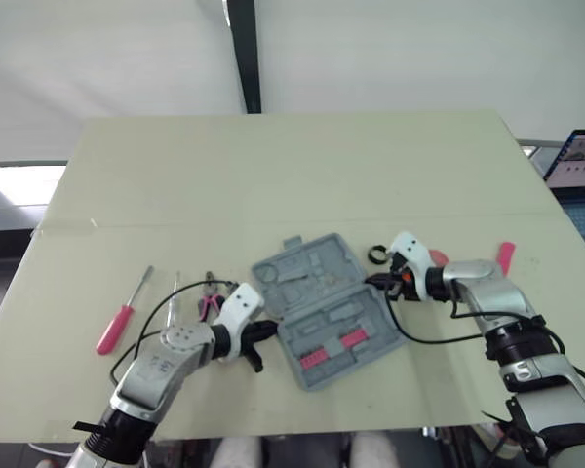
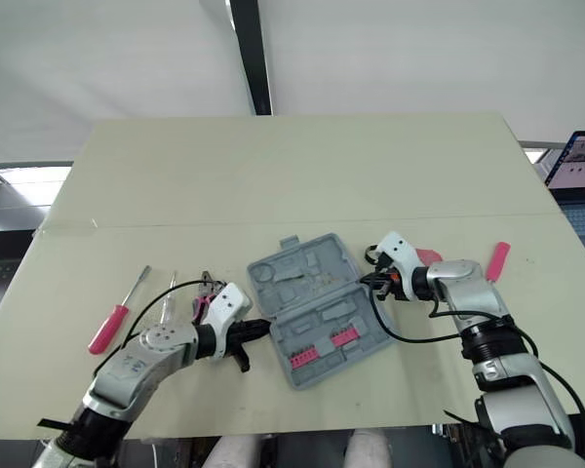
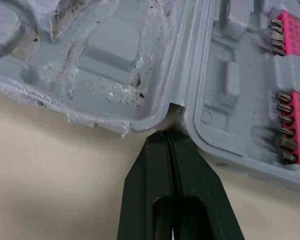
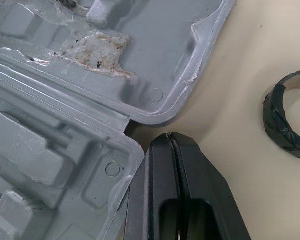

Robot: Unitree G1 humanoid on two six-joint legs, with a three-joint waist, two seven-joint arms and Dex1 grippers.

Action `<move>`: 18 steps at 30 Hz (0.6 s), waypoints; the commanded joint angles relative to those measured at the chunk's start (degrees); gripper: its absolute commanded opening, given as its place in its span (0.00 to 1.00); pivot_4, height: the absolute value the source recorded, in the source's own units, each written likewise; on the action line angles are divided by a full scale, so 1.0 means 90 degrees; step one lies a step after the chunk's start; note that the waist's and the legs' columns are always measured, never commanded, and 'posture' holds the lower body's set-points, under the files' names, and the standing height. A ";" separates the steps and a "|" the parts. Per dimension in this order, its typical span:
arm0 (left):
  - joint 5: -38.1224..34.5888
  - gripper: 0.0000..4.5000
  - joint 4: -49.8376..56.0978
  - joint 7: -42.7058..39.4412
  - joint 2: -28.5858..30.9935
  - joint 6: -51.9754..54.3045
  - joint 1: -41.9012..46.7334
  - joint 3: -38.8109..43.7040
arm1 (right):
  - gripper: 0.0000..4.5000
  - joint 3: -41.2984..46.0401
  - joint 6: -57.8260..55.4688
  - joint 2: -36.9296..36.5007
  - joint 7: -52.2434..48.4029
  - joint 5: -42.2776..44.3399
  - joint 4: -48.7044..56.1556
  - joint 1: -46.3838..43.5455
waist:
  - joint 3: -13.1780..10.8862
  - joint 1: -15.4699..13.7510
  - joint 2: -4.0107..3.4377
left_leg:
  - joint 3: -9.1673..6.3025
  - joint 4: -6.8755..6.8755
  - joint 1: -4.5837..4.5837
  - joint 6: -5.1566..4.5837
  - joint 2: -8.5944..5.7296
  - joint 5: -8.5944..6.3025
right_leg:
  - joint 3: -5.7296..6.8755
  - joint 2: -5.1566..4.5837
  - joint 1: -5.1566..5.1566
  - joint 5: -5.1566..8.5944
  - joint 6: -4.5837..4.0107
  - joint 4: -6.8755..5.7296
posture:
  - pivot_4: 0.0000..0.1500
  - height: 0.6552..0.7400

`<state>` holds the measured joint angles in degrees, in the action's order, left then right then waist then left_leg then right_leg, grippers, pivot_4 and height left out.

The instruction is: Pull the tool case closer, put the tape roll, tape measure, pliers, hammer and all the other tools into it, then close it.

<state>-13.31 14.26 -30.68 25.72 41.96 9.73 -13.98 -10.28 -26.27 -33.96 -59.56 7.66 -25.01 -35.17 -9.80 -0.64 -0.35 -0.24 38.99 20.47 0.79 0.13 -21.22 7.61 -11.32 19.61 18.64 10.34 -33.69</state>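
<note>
Tool case [image 1: 324,310] sits open near the middle of the table [image 1: 273,166]. Left gripper [image 3: 166,134] and right gripper [image 4: 170,136] are both pinched shut, holding nothing, tips at the hinge notches on either end. I'd drag evenly from both sides so it doesn't spin.
</note>
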 commanded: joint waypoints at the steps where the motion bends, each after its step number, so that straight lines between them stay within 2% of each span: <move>1: 0.0102 0.00 -0.0013 0.0020 -0.0057 -0.0158 0.0032 -0.0012 | 0.01 0.0021 0.0100 0.0020 -0.0147 0.0020 0.0123 -0.0024 | 0.0000 0.0008 0.0000 | 0.0000 0.0000 0.0000 0.0000 0.0000 0.0000 | 0.0000 0.0000 0.0001 0.0000 0.0000 0.0000 | 1.00 1.00; 10: 0.0191 0.00 -0.0068 0.0001 -0.0069 -0.0237 0.0046 -0.0064 | 0.01 -0.0015 0.0070 -0.0014 -0.0289 0.0001 0.0222 0.0125 | 0.0000 -0.0002 0.0000 | 0.0000 0.0001 -0.0001 0.0000 0.0000 0.0000 | 0.0000 0.0000 -0.0001 0.0000 0.0000 -0.0002 | 1.00 1.00; 18: 0.0163 0.00 0.0151 -0.0023 0.0033 -0.0070 -0.0194 -0.0082 | 0.01 0.0075 -0.0368 -0.0531 -0.0652 0.0206 0.1295 0.0863 | 0.0000 -0.0003 0.0000 | -0.0001 0.0000 -0.0002 0.0000 0.0000 0.0000 | -0.0001 -0.0001 -0.0001 0.0000 0.0000 -0.0002 | 1.00 1.00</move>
<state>-12.49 14.13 -30.78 25.61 40.66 9.08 -14.15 -10.31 -28.68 -37.98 -64.04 8.21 -16.52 -28.03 -9.80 -0.67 -0.35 -0.25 39.00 20.44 0.79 0.12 -21.22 7.61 -11.32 19.60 18.64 10.34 -33.71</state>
